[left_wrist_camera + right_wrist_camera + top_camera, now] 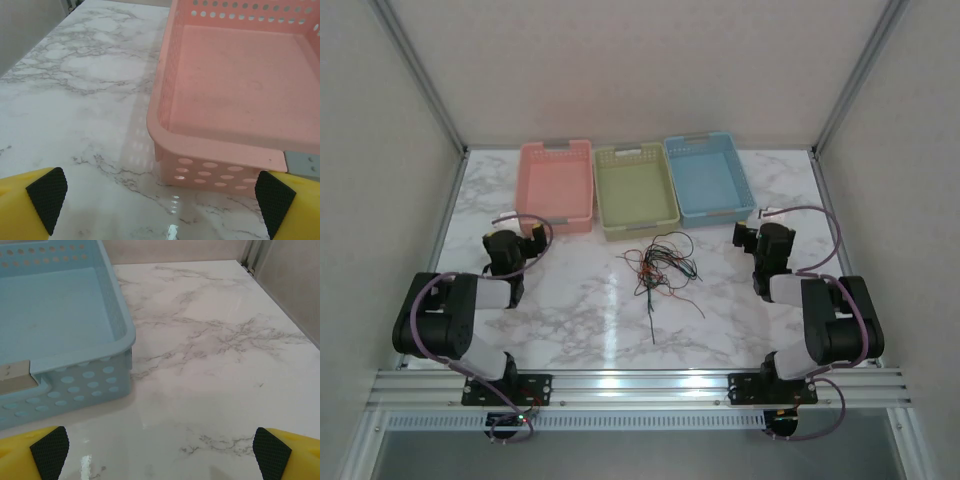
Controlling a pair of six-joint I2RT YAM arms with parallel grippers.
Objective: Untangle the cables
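Observation:
The cables [661, 264] lie in a loose tangle of thin black, red and green wires on the marble table, in front of the green basket, with one black strand trailing toward the near edge. My left gripper [526, 243] rests to their left, in front of the pink basket, open and holding nothing. In the left wrist view its black pads [47, 198] stand wide apart over bare marble. My right gripper [748, 238] sits to the right of the tangle, near the blue basket's front corner, also open and empty, with its pads [272, 451] far apart.
Three baskets stand in a row at the back: pink [556, 185], green [634, 188] and blue [708, 178]. The pink basket [235, 95] is close ahead of the left gripper, the blue basket [60, 330] close ahead of the right. Frame posts and walls bound the table [580, 310].

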